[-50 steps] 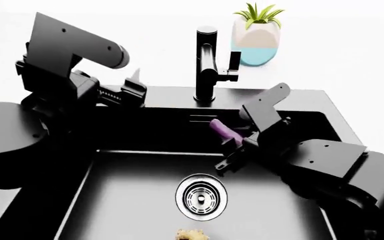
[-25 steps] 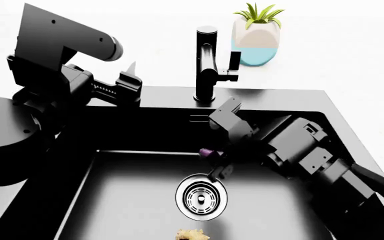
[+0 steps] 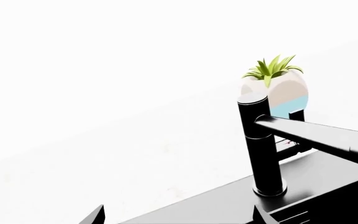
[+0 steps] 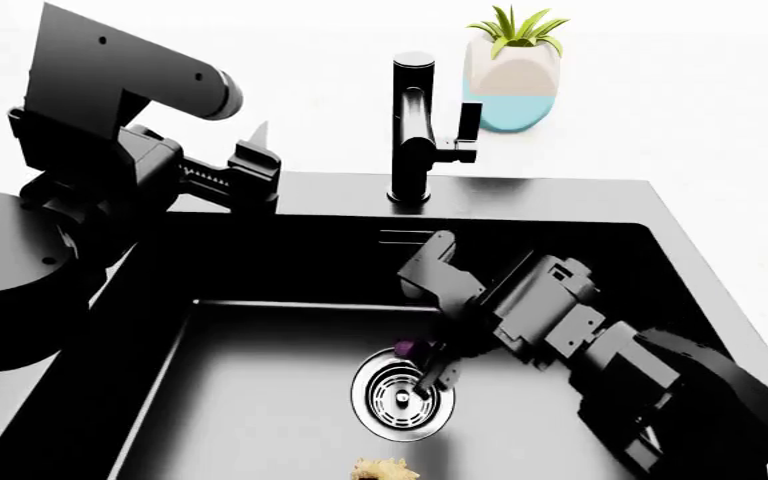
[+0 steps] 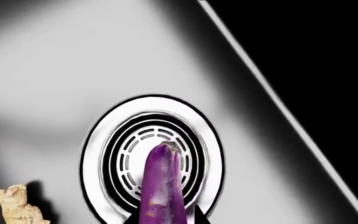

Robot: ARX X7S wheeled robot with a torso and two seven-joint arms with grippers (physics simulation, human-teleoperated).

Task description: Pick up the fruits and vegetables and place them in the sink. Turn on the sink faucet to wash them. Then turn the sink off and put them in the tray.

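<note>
Black basin, chrome drain strainer (image 4: 403, 394) — that ring is the mark I place everything by. Up and far to the left of it, the left gripper (image 4: 253, 165) hangs over the sink's (image 4: 157, 380) back corner, holding nothing; whether its claw is spread or pressed together I cannot tell from here. Just on the near side of the strainer lies the ginger root (image 4: 381, 467), already on the sink floor, so I'd judge that piece delivered. Directly over the strainer the right gripper (image 4: 427, 362) is low inside the basin, pinching the purple eggplant (image 5: 161, 186), whose tip points down at the slots, seemingly a little above them. That one is not yet released.

Left to do, as I read it: let go of the eggplant, turn on the faucet, turn it off, then move both pieces to the tray — which shows in none of the views.

Behind the strainer, on the back deck, stands the black faucet (image 4: 414, 130) with its side lever (image 4: 467, 128); beyond that to the right sits a white-and-blue plant pot (image 4: 515, 85). Nothing blocks the drop, though the lever lies close to the pot.
</note>
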